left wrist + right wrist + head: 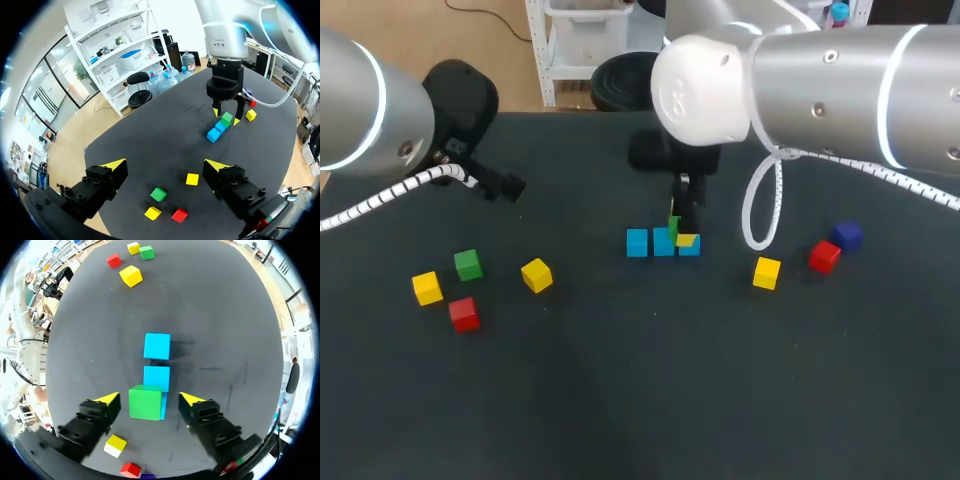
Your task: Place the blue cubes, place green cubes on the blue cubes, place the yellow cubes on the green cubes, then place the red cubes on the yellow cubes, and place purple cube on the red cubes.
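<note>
Dark matte table [640, 400]; right arm [820, 80] over its centre, left arm [360, 100] at ten o'clock; right gripper [150, 399] spread, clear gaps either side of solid green cube [145, 401], which appears seated on the three-o'clock end of row of three blue cubes [156, 376]; left gripper [166, 166] wide, holding nothing; four loose cubes [467, 265] at eight o'clock.

Head view: the right gripper [682, 232] covers most of the green cube [673, 227] and part of the blue cube [692, 249] beneath. Right wrist view: the rim cuts off the purple cube [146, 476].
</note>
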Motion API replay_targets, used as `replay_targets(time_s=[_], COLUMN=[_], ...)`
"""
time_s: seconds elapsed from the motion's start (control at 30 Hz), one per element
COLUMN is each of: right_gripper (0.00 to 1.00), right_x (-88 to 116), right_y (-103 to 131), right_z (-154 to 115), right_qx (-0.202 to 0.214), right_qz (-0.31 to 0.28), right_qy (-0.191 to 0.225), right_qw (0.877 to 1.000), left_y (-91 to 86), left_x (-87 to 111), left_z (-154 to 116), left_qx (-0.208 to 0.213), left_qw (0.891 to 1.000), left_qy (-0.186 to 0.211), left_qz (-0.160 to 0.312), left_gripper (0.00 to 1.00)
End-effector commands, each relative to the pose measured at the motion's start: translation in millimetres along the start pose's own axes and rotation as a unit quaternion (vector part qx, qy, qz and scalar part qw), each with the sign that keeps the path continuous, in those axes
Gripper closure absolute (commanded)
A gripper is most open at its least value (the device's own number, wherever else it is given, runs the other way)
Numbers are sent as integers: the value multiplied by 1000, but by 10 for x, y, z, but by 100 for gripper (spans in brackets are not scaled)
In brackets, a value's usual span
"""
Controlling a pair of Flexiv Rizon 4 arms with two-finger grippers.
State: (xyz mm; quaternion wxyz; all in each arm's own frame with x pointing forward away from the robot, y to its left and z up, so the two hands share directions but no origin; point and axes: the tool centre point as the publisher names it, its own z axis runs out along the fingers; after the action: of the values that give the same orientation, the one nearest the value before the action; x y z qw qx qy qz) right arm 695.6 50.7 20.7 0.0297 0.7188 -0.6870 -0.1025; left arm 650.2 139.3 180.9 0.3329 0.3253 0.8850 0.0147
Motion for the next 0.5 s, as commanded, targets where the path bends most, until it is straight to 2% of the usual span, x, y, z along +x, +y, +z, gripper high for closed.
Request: replay_targets(time_s=[0.03,0.5], right_gripper=[0,0], right_x=[-1,1], right_y=[-5,-19], right_z=[-4,4], right_qx=[2,3], right_qz=[2,5], right_qy=[-1,3], right_qw=[1000,1000], left_y=[12,12], left_x=[-4,-4], left_z=[6,6], left_qx=[2,2], left_qw=[1000,1000], left_qy=[0,0], left_qz=[1,1], left_gripper=[0,0])
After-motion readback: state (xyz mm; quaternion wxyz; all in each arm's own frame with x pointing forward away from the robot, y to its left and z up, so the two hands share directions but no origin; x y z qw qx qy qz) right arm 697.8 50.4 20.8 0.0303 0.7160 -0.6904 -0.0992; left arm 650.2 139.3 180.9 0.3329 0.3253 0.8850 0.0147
